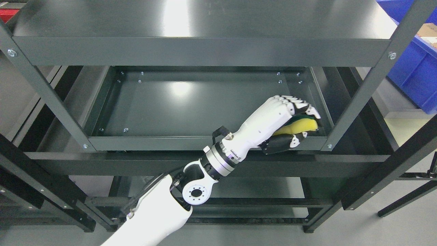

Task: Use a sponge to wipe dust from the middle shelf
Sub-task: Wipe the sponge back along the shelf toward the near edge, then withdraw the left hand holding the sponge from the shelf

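Head view only. Left hand (290, 124), arm entering from bottom left of centre, reaching up and right into middle shelf (177, 109). Fingers (293, 102) curled over top, thumb underneath, clamping yellow sponge (298, 126) with dark green scrub layer on top. Sponge at near right corner of shelf tray, just inside front lip (170, 142), close to right wall; contact with shelf floor not confirmable from this angle, probably touching or just above. Right arm not visible.

Step, by judgement: wipe underway or just starting, sponge positioned at right end. Most of tray to the left not covered by the hand. Next move likely calls for pressing sponge flat on the floor, then sweeping left along the tray, keeping wrist clear of front lip and knuckles clear of top shelf (201, 51) above. Risk: thumb catching on lip, sponge rolling in grip.

Surface: dark grey painted metal, glossy, ceiling light glare at far centre, bolt heads (125, 130) along edges. No dust discernible. Tray otherwise bare.

Room: upright posts (372, 82) framing the rack, lower shelf below, grey floor, blue bin (416, 71) far right with a cardboard box (428, 32) in it.
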### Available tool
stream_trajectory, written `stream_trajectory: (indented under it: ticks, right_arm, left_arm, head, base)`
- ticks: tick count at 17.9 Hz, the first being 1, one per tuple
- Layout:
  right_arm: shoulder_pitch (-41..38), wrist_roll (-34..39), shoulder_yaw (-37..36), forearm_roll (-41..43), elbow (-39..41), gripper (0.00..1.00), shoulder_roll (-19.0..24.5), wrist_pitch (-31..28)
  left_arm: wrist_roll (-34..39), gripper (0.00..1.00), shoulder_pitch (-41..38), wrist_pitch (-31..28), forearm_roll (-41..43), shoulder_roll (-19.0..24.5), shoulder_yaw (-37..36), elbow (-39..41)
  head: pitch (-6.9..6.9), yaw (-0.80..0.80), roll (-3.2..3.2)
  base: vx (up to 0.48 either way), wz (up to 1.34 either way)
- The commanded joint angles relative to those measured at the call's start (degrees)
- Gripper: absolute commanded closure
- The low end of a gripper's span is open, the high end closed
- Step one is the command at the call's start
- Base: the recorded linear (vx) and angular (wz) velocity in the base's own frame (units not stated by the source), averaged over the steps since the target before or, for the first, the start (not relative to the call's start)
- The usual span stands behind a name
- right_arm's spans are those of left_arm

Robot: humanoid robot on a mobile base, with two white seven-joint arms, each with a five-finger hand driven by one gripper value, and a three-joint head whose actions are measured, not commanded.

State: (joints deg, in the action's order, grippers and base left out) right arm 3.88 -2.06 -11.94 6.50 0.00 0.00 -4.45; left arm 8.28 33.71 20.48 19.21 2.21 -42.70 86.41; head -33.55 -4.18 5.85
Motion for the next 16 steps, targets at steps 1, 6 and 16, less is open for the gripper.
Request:
stream_trajectory:
  ticks: [1,6,16]
  right_arm:
    - [0.0,0.0,0.0,0.0,1.0,0.00,-1.0,0.1]
    - [0.1,0.0,0.0,0.0,1.0,0.00,-1.0,0.1]
    - [0.0,0.0,0.0,0.0,1.0,0.00,-1.0,0.1]
  left_arm:
    - [0.6,1.00,-14.2,-5.5,-10.0,-1.2,21.2,2.5]
    - [0.3,1.00,-15.4,-17.7,-17.2,-1.2,38.1,7.6]
    - [-1.9,1.00,-19.6,-16.8,-17.5,-1.2,45.1,12.8]
  head:
    - [0.00,0.00,0.00]
    - [0.00,0.00,0.00]
    - [0.00,0.00,0.00]
  base:
    - [0.000,0.00]
    - [0.000,0.00]
    - [0.000,0.00]
